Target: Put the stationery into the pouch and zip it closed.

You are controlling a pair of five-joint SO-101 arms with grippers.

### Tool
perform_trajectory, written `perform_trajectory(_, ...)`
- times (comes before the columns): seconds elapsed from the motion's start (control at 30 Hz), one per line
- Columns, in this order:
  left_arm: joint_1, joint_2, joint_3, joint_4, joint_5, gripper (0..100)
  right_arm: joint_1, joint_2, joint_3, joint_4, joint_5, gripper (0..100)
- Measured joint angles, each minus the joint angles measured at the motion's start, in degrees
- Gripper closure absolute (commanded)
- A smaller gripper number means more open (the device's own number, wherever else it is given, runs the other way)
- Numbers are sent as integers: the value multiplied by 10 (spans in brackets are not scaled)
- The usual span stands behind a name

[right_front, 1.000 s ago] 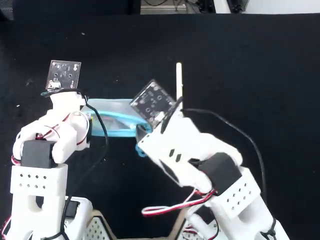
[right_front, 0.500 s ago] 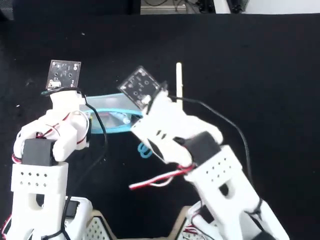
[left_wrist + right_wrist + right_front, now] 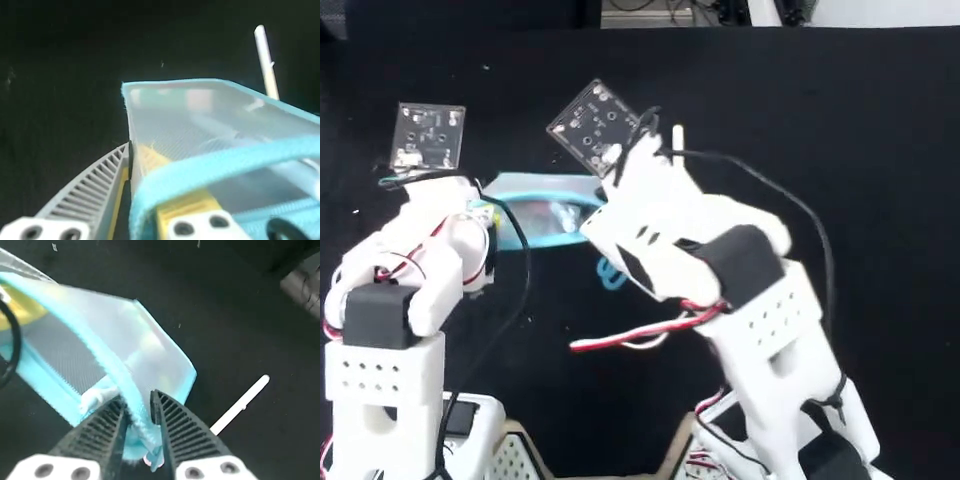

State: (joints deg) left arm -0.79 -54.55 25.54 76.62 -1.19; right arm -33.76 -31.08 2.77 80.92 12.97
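Pouch [image 3: 542, 215]: clear mesh w/ blue trim, held between both hands over black desk [image 3: 840, 150].
L hand [image 3: 131, 150]: clamped on one end of pouch. Ribbed finger sits outside the wall; yellow-padded finger shows through the mesh.
R hand [image 3: 136, 412]: jaws narrow, pinching the blue zip edge at the opposite end.
White stick [image 3: 677, 137]: on desk beside R arm, outside pouch, not touching it.
Blue loop [image 3: 610, 272]: hanging off R end of pouch, next to R arm. Item type cannot be told.
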Motion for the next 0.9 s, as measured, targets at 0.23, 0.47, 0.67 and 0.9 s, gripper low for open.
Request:
perform_trajectory(0.23, 2, 58, -68, 59, 20, 967, -2, 35, -64, 56, 0, 988)
perform_trajectory(0.47, 3, 261, -216, 154, 19, 969, 49, 158, -123, 81, -25, 987)
perform_trajectory(0.67, 3, 421, -370, 224, 18, 970, 66, 210, -163, 77, -29, 971)
perform_trajectory(0.9, 2, 473, -411, 239, 21, 970, 68, 222, -247, 124, -31, 792)
